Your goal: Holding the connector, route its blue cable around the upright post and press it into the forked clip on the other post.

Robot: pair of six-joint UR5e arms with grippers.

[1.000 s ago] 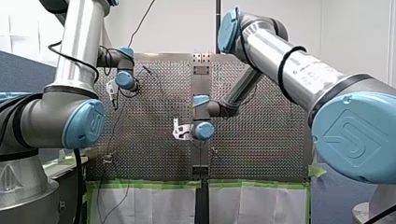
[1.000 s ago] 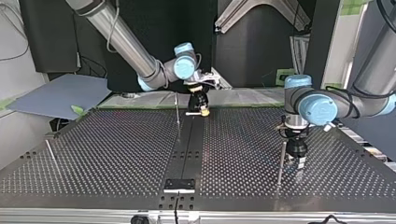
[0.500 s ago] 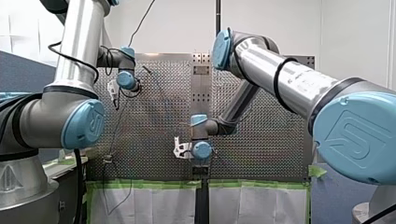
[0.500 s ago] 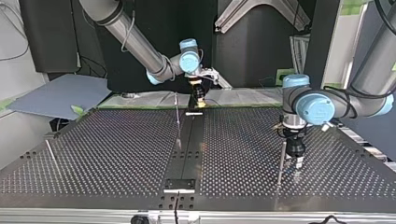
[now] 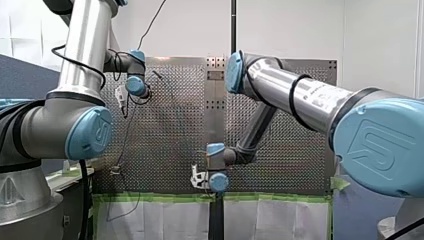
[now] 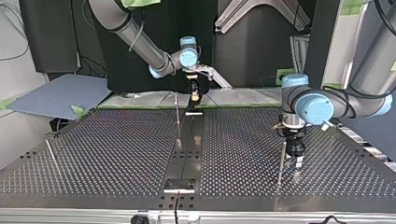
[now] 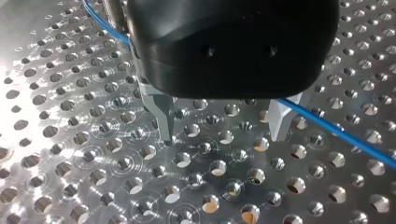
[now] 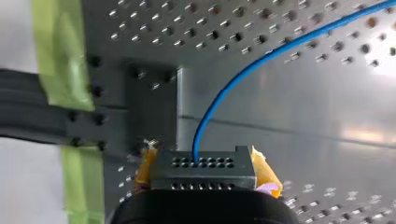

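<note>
Gripping the connector [image 8: 204,173] between yellow pads [image 8: 265,175], our right claw [image 6: 193,96] sat clamped at the far edge of the counter [image 6: 116,154] in the top view. The blue cable [image 8: 261,60] left the connector and arced away ahead of the claw. A near post [image 6: 177,116] stood just beside that claw, at its left there. Our left claw [image 7: 222,133] hung with fingers [image 7: 162,114] apart, empty, cable passing one finger, beside a second post [image 6: 281,161]; we couldn't tell which carried the forked clip.

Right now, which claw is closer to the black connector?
My right. My right claw holds the connector between its yellow pads at the table edge. My left claw hangs open far off, beside an upright post.
</note>
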